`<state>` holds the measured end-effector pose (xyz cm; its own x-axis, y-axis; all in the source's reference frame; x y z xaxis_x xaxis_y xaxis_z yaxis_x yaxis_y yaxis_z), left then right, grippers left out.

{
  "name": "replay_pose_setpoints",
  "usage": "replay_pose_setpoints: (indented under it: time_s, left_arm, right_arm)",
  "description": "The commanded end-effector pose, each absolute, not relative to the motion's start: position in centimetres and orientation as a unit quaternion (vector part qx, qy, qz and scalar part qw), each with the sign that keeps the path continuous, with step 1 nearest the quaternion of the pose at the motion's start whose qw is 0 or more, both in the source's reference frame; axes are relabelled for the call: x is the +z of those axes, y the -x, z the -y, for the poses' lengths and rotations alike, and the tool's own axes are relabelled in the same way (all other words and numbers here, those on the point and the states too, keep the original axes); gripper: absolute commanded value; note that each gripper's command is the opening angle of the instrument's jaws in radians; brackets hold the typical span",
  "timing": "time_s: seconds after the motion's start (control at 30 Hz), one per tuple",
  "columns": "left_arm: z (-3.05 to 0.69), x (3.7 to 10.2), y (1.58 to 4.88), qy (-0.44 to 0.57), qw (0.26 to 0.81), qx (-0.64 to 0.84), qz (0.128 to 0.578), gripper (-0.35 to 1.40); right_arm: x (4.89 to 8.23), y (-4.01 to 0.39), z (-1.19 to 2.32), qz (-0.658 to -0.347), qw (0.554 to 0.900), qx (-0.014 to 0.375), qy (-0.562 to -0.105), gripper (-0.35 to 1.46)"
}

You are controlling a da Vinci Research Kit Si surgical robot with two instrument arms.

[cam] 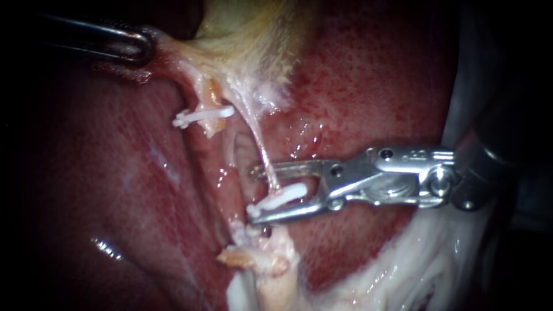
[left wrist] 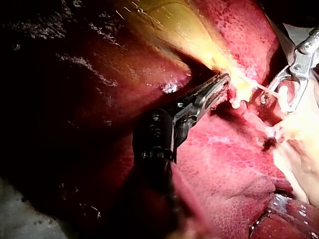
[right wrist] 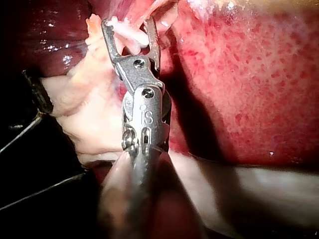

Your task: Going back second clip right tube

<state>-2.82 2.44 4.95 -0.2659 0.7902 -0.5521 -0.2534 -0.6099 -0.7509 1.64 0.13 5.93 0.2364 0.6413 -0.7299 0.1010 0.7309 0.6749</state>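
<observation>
Two tubes run down from the pale yellow gallbladder. The left tube carries a white clip. The right tube is a thin pale strand with a second white clip across it. My right instrument comes in from the right, its jaws open on either side of that clip. The right wrist view shows the clip between the spread jaws of the right instrument. My left instrument is shut on tissue at the gallbladder's neck and holds it taut towards the upper left, also in the left wrist view.
Red liver lies all around the tubes. Frayed pale tissue hangs below the lower clip. White fatty tissue lies at the lower right under the right instrument's shaft.
</observation>
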Motion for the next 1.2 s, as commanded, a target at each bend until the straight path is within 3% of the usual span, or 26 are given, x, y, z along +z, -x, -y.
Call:
replay_pose_setpoints:
  time_s: [0.03, 0.33, 0.5, 0.77, 1.2]
  left_arm:
    - [-2.44, 4.95, 2.82, 0.495, 0.349, 0.748, 0.271, -0.35]
    - [-2.44, 4.95, 2.81, 0.495, 0.349, 0.748, 0.271, -0.35]
    - [-2.44, 4.95, 2.8, 0.495, 0.348, 0.748, 0.271, -0.35]
    - [-2.44, 4.96, 2.8, 0.495, 0.348, 0.748, 0.271, -0.35]
    - [-2.43, 5.0, 2.83, 0.496, 0.348, 0.748, 0.27, -0.35]
  right_arm:
    - [5.93, -1.65, -0.1, -0.589, 0.72, 0.184, -0.319, 0.5]
    - [5.91, -1.72, -0.06, -0.59, 0.717, 0.174, -0.327, 0.49]
    - [5.94, -1.61, -0.12, -0.583, 0.745, 0.165, -0.279, 0.5]
    - [5.74, -1.2, -0.2, -0.549, 0.807, 0.09, -0.2, 0.5]
    - [5.56, -0.66, -0.37, -0.529, 0.827, 0.076, -0.173, 0.49]
